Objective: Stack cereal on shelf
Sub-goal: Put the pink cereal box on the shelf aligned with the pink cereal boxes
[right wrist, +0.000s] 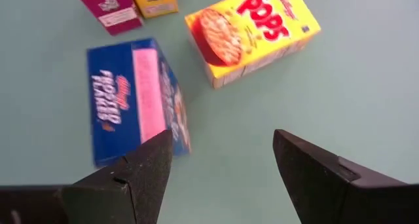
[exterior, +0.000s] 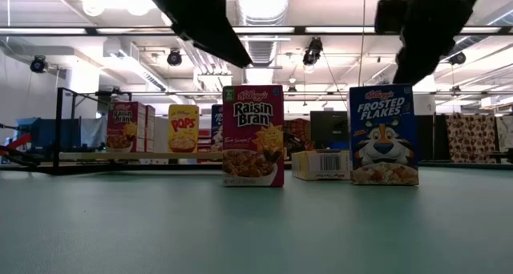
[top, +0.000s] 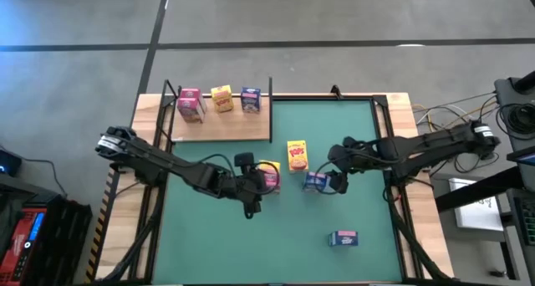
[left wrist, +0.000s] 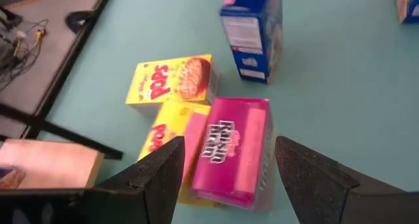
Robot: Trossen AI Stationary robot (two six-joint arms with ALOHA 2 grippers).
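- Shelf (top: 219,127), a flat board of light wood with thin black posts: three small cardboard boxes stand on it already, a Raisin Bran box (top: 191,105), a Pops box (top: 221,98) and a blue box (top: 251,99).
- Left end effector (top: 266,181): fingers spread, grasping nothing, hanging above the magenta Raisin Bran carton (left wrist: 234,150) on the green bench (top: 359,144).
- Lying yellow Pops carton (top: 297,155): not yet moved.
- Right end effector (top: 328,183): released, above the upright Frosted Flakes box (right wrist: 134,98).
- Lone blue box (top: 343,238): also left, so I judge the task under halfway.
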